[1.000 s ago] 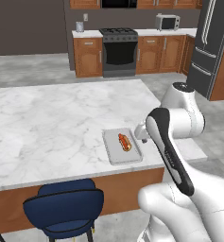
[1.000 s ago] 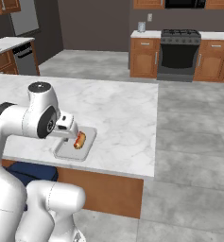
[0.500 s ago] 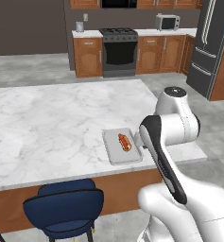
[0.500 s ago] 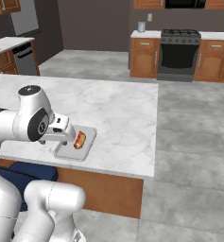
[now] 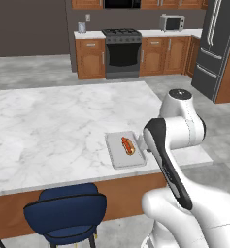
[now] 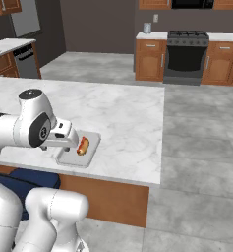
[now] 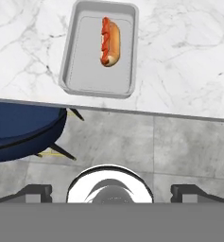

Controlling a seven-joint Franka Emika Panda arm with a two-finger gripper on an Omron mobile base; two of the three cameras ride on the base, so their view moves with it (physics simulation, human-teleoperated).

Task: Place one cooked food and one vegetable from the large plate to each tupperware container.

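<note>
Tray [image 7: 99, 80]: grey, shallow, rectangular, rounded corners, raised rim; lies flat on the bench [image 5: 53, 131], close to its near edge.
Tray contents: one hot dog [image 7: 109, 41], lying lengthwise toward one long side; remaining floor of the tray bare.
Hot dog: tan bun, red sausage with a darker red stripe along the top; also seen in the left base view [image 5: 128, 145] and the right base view [image 6: 82, 145].
Tray, base views: [image 5: 125, 149], [image 6: 77, 149], just beside the arm's wrist.
Bench: white marble top with grey veining, brown wood side panel.
Gripper [image 7: 111, 191]: released, jaws spread wide, nothing between them; positioned off the bench edge, above the floor [image 7: 179, 146].
Stool [image 7: 23, 132]: dark blue seat, below the bench edge near the tray.
</note>
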